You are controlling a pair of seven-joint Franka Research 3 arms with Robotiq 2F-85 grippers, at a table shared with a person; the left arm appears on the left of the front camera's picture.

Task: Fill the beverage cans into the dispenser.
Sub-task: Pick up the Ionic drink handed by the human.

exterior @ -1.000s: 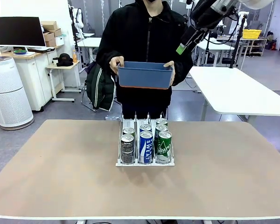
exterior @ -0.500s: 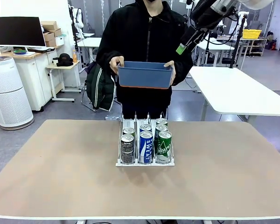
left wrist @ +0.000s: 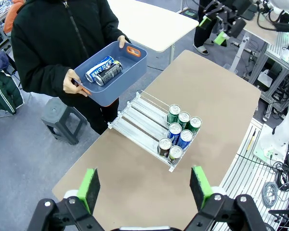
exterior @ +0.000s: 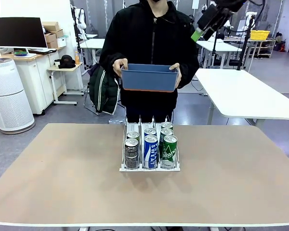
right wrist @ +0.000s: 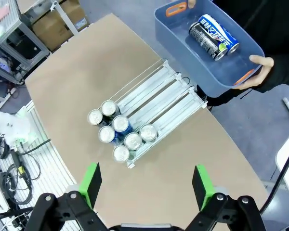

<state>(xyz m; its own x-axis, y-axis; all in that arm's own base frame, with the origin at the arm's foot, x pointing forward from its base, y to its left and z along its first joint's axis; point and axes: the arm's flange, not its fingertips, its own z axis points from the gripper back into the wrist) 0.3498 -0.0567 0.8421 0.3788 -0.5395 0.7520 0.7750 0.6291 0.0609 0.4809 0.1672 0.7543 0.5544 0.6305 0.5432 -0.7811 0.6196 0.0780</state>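
Both my claws hang high over the desk (exterior: 62, 168), the left claw (left wrist: 145, 186) and right claw (right wrist: 144, 185) spread wide and empty. Seven beverage cans (exterior: 151, 150) crowd the dispenser's (left wrist: 135, 118) front end. Two more lie in the blue bin (exterior: 149, 79), which the person holds out, presumably for picking. My right arm has lifted since the earlier frame.

Seven beverage cans (exterior: 151, 151) upright, packed at dispenser (left wrist: 135, 115) robot-side end; two more lying in blue bin (left wrist: 131, 72).

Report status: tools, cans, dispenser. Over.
Left tool, right tool open, empty, high above table. Seven cans in dispenser. Two more cans in blue bin, held by person. Dispenser unobstructed.
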